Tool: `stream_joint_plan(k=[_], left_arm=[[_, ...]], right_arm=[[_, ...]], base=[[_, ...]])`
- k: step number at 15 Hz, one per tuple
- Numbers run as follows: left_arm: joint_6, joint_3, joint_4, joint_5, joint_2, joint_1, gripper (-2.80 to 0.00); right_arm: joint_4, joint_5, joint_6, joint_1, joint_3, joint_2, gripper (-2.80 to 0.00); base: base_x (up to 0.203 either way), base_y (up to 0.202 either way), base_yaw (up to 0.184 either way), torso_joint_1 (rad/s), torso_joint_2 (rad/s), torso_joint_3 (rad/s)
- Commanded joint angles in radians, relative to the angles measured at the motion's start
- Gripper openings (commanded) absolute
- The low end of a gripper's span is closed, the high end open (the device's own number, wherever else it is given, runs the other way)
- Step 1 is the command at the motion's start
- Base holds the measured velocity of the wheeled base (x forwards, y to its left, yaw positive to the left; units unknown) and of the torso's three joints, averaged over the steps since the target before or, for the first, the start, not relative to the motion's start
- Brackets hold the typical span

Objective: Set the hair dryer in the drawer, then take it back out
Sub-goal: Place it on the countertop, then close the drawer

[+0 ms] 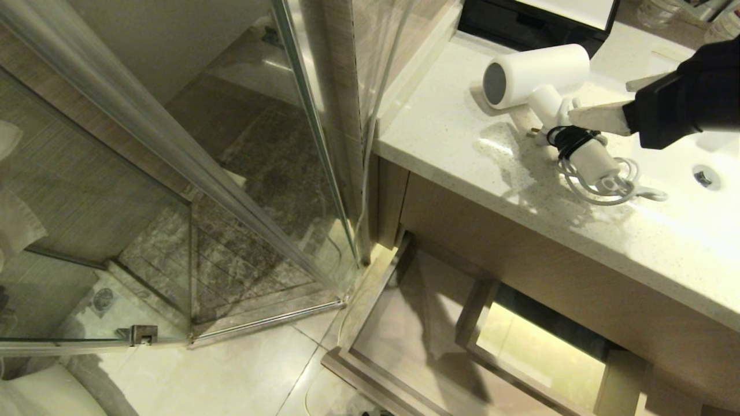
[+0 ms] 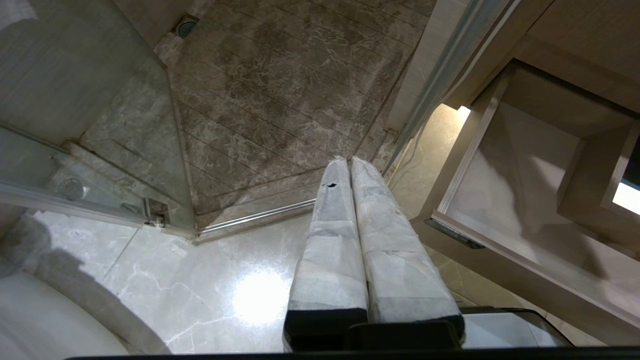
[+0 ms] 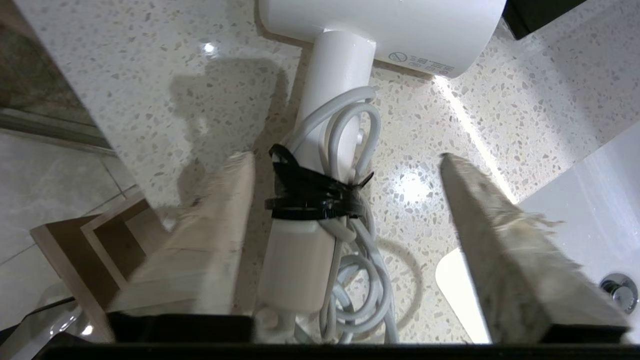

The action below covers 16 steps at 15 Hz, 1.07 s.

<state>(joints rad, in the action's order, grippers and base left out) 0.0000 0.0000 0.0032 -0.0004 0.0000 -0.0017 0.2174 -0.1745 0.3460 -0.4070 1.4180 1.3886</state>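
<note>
Right gripper (image 3: pixel 345 165) – taped fingers apart – straddles glossy cylindrical hair dryer (image 3: pixel 320 125) (speckled stone countertop (image 3: pixel 150 75)).

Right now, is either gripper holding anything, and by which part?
Nothing is held. The right gripper stands open astride the hair dryer's handle on the counter; the left gripper is shut on nothing.
</note>
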Motion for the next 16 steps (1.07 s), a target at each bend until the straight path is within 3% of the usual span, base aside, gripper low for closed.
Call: stream_joint_plan(k=[1, 3, 6, 9, 16], left_arm=[[0.000, 0.002, 0.000, 0.000, 0.000, 0.000, -2.80], [0.000, 0.002, 0.000, 0.000, 0.000, 0.000, -2.80], [0.000, 0.002, 0.000, 0.000, 0.000, 0.000, -2.80], [0.000, 0.002, 0.000, 0.000, 0.000, 0.000, -2.80], [0.000, 0.002, 0.000, 0.000, 0.000, 0.000, -2.80]], right_arm=[[0.012, 0.000, 0.002, 0.002, -0.024, -0.095, -2.80], [0.023, -0.002, 0.018, 0.009, -0.045, -0.112, -2.80], [0.041, -0.006, 0.071, 0.049, -0.229, -0.336, -2.80], [0.054, -0.011, 0.115, 0.143, -0.364, -0.480, -2.80], [0.079, -0.014, 0.116, 0.226, -0.365, -0.539, -2.80]], base=[[0.000, 0.000, 0.000, 0.000, 0.00, 0.000], [0.000, 0.000, 0.000, 0.000, 0.00, 0.000], [0.000, 0.000, 0.000, 0.000, 0.00, 0.000], [0.000, 0.000, 0.000, 0.000, 0.00, 0.000], [0.000, 0.000, 0.000, 0.000, 0.00, 0.000]])
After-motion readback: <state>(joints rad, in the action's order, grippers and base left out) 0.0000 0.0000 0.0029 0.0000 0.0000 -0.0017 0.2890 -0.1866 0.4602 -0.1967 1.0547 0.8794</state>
